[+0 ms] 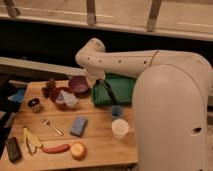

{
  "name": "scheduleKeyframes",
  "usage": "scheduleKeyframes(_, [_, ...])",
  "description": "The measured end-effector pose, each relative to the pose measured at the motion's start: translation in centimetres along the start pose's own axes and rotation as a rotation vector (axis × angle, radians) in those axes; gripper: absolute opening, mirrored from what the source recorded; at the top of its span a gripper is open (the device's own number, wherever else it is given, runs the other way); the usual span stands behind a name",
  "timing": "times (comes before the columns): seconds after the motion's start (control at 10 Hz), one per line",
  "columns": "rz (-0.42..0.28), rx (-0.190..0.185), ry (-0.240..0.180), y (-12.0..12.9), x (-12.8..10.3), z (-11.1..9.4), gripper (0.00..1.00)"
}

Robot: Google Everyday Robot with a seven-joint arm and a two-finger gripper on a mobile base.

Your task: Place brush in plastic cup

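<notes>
Wooden and pale, the desk (100, 142) carries all the things. Over its far side the gripper (95, 79) of the white arm is held well up, at the left edge of a dark green tray with raised sides. Whether the jaws are open or shut cannot be told, since they are lost against the dark shapes beneath the wrist. A long slim black brush (106, 93) is seen slanting down from the gripper, its long axis running from 11 o'clock to 5 o'clock, the upper end at the jaws and the lower end out over the tray. It is judged to be held there, though the hold itself is not shown. From that lower end a small blue cup (116, 111) is found just beside it at 5 o'clock. A taller pale plastic cup (120, 128) is set a little farther on along nearly the same line, near the robot's white body. The pale cup is taken to be the target, though that is a judgement only. The coming move is therefore thought to turn on carrying the brush toward 5 o'clock, past the blue cup, and bringing it upright so that one end can be lowered through the rim. The brush may well tip the light cup once it is released. At 9 o'clock from the gripper two maroon round bowls (79, 85) are placed well clear of that path.
</notes>
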Motion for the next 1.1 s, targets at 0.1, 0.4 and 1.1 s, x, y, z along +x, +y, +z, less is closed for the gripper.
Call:
scheduleKeyframes(0.1, [0.002, 0.015, 0.003, -0.6, -0.1, 0.0, 0.00])
scheduleKeyframes(0.4, [-0.009, 0.054, 0.018, -1.8, -0.4, -0.1, 0.00])
scheduleKeyframes(1.1, [0.100, 0.087, 0.125, -6.6, 8.8, -0.3, 0.00])
